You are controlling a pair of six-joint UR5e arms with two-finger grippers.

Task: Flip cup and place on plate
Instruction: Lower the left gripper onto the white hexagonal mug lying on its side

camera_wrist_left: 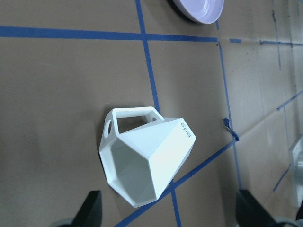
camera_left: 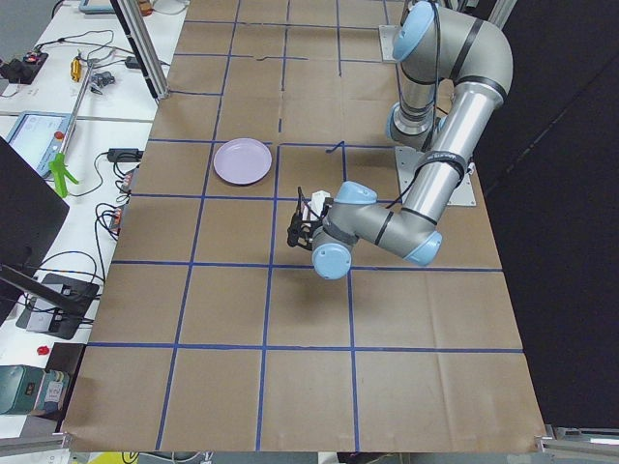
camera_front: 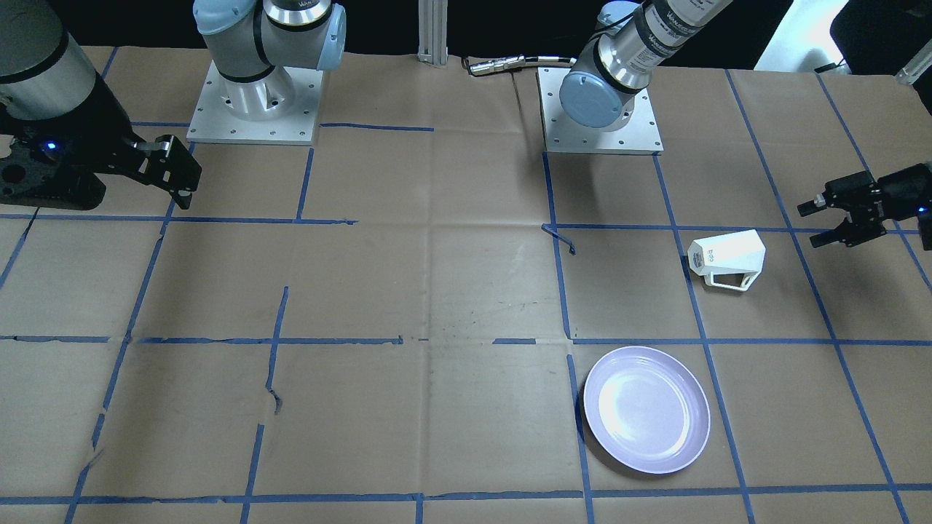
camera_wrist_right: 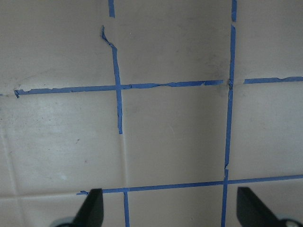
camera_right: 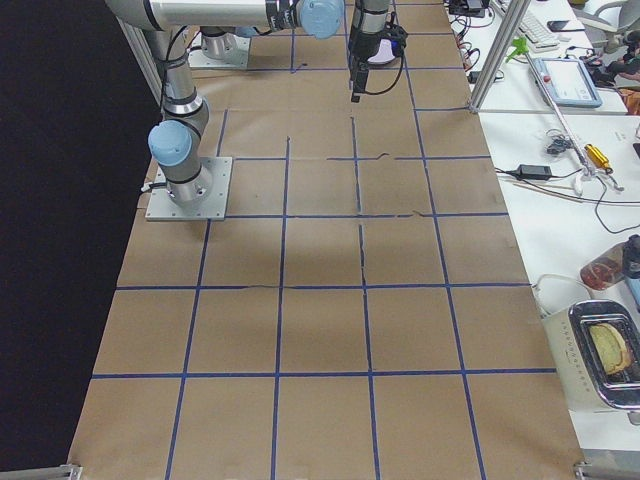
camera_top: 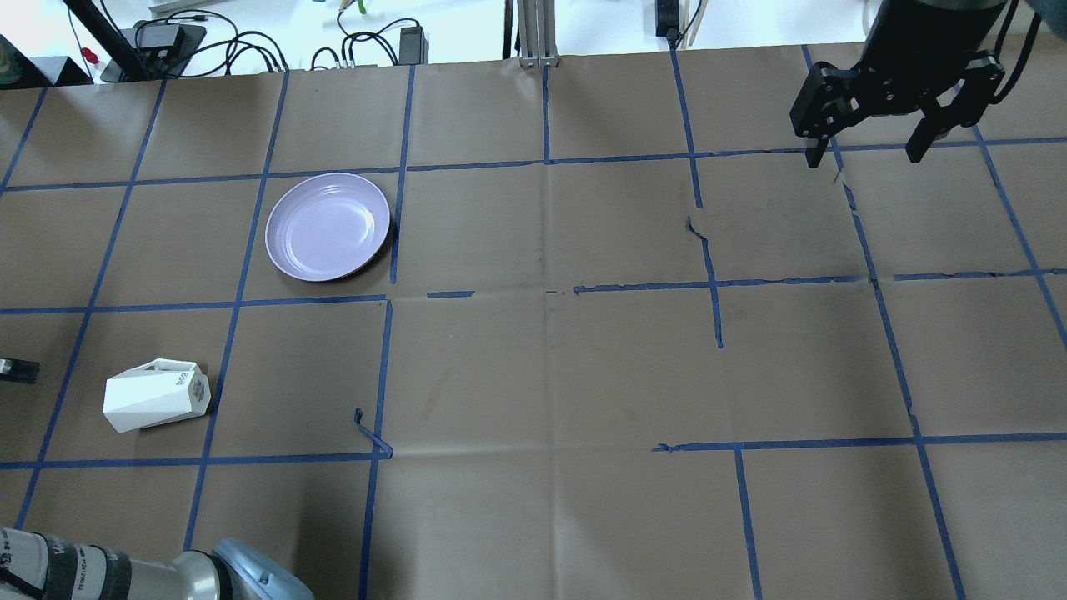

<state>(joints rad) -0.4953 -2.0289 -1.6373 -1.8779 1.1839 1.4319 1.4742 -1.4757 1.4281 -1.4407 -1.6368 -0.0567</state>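
Note:
The white faceted cup [camera_front: 728, 258] lies on its side on the brown paper, handle toward the plate. In the left wrist view the cup [camera_wrist_left: 147, 161] shows its open mouth toward the camera. The lavender plate [camera_front: 646, 409] sits empty, apart from the cup, and also shows in the overhead view [camera_top: 328, 226]. My left gripper [camera_front: 815, 223] is open and empty, low beside the cup's mouth, not touching it. My right gripper [camera_top: 864, 157] is open and empty, above the far right of the table.
Blue tape lines grid the paper-covered table [camera_top: 550, 375]. A loose curl of tape [camera_top: 371, 433] sticks up near the cup. Both arm bases [camera_front: 255, 102] stand at the robot's edge. Cables and a frame post [camera_top: 538, 33] lie beyond the far edge.

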